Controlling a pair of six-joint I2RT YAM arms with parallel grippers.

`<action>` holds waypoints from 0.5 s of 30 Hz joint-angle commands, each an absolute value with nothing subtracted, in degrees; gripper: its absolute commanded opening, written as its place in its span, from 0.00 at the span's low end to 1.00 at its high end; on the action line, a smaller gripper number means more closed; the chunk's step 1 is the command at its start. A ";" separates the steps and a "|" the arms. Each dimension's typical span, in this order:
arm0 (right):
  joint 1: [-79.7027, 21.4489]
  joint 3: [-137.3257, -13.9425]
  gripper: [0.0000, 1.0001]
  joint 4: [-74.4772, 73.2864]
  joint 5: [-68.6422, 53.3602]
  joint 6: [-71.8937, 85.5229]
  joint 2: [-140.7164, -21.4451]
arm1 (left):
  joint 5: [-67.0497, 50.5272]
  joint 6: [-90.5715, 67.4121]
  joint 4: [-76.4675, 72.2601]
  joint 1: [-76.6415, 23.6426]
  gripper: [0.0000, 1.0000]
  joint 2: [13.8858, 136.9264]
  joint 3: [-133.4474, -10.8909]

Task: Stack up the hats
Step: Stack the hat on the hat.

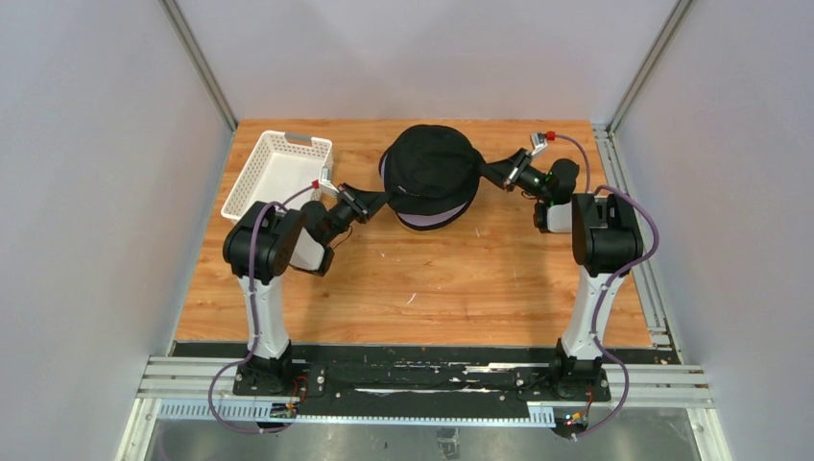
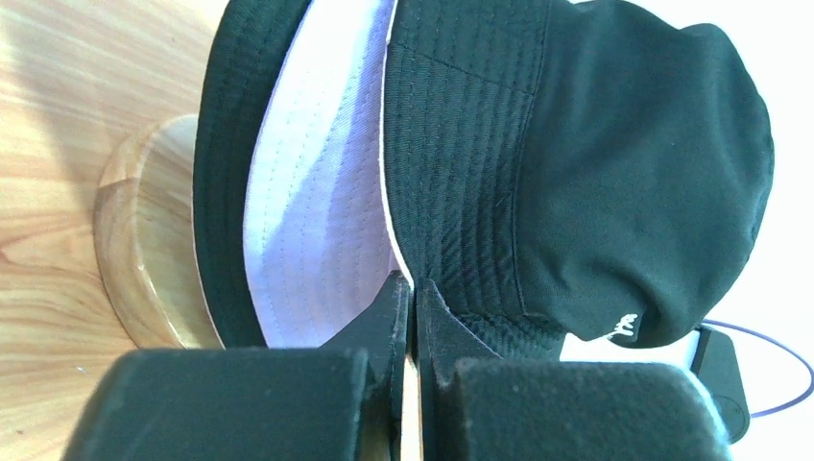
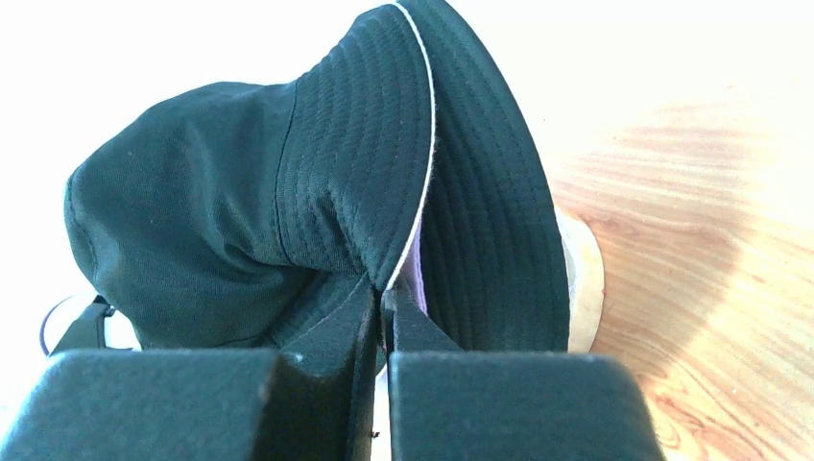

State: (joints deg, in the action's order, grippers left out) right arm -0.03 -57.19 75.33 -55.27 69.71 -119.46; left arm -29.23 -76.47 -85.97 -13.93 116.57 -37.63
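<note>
A black bucket hat [image 1: 429, 163] with a small white mark on its crown [image 2: 624, 327] sits on top of the stack at the back middle of the table. Under its white-edged brim show a lavender hat brim [image 2: 317, 221] and a second black brim [image 2: 226, 144]. My left gripper [image 1: 384, 199] is shut on the left side of the top hat's brim [image 2: 414, 288]. My right gripper [image 1: 485, 171] is shut on the right side of the same brim [image 3: 379, 288]. The brim is lifted at both sides. The other hats are hidden under the stack.
The wooden stand's round base [image 2: 144, 240] shows under the hats, also in the right wrist view [image 3: 586, 279]. A white lattice basket [image 1: 274, 173] stands at the back left, close behind my left arm. Grey walls close in the table on three sides.
</note>
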 commanded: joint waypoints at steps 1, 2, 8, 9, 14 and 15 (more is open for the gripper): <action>3.31 -61.61 0.01 64.85 -52.06 64.13 -121.32 | -29.06 -73.29 -77.80 -17.35 0.00 119.12 -33.60; 3.19 -62.80 0.01 64.18 -52.18 64.00 -121.68 | -28.53 -73.77 -78.42 -18.33 0.00 119.36 -33.60; 2.50 -70.98 0.01 59.45 -52.85 63.03 -123.99 | -25.50 -75.89 -80.19 -23.57 0.00 119.91 -33.93; 2.28 -72.37 0.01 58.41 -52.98 62.77 -124.34 | -24.89 -75.97 -80.14 -24.27 0.00 119.70 -33.86; 0.85 -79.05 0.01 52.19 -52.69 60.12 -126.28 | -22.37 -76.31 -79.56 -27.04 0.00 118.95 -33.67; 0.61 -80.15 0.01 51.71 -52.65 60.00 -126.74 | -21.70 -76.27 -79.48 -27.57 0.00 118.85 -33.66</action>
State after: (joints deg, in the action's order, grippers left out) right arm -0.10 -75.64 58.39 -57.06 64.23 -124.16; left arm -21.41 -78.59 -86.15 -24.84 116.71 -36.23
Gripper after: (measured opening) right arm 0.022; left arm 0.041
